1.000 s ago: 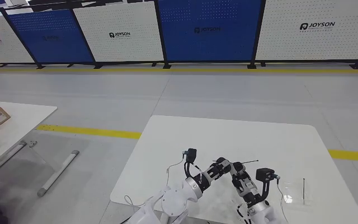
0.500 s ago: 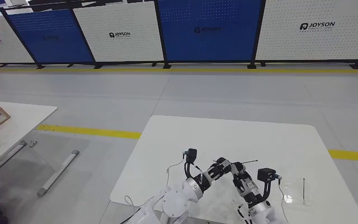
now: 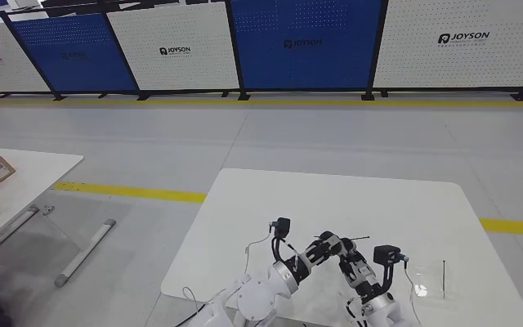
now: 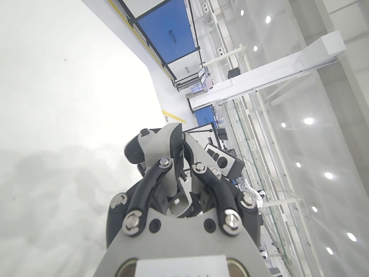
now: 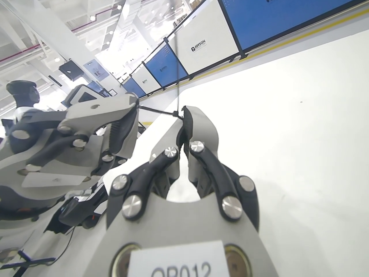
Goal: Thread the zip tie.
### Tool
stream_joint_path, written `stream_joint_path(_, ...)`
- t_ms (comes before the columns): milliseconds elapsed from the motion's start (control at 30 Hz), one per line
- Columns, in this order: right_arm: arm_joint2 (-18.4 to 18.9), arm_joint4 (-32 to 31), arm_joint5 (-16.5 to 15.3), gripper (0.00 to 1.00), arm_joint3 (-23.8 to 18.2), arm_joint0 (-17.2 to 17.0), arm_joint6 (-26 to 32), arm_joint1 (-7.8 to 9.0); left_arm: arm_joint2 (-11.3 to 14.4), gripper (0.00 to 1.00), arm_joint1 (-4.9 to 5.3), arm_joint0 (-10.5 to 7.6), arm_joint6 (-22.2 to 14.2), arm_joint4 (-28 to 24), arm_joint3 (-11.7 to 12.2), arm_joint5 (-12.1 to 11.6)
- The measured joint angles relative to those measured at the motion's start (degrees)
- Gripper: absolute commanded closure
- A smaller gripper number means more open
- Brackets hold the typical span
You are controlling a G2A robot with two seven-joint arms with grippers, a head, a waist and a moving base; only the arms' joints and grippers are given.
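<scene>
Left end effector (image 4: 182, 135) and right end effector (image 5: 184, 113) pinching zip tie (image 3: 358, 238), pointing rightward

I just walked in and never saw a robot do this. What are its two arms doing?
The robot holds one thin black zip tie with both hands, close together over the near side of the white table. The right hand pinches it near its little head, and the left hand pinches the strap a bit farther along. Whether the strap has gone through the head is too small to tell.
</scene>
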Motion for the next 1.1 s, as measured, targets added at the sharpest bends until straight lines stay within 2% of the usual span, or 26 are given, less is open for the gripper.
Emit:
stream_joint_path(300,-0.4,-0.6,0.2,1.00,0.3,0.2,0.7,-0.02,-0.3,1.00,0.11,0.46,-0.6,0.0,-0.3,-1.6)
stream_joint_path(1100,-1.6,-2.4,0.4,1.00,1.6,1.3,1.3,-0.14,-2.0,1.00,0.94,3.78,-1.7,1.2,-4.8,-4.9)
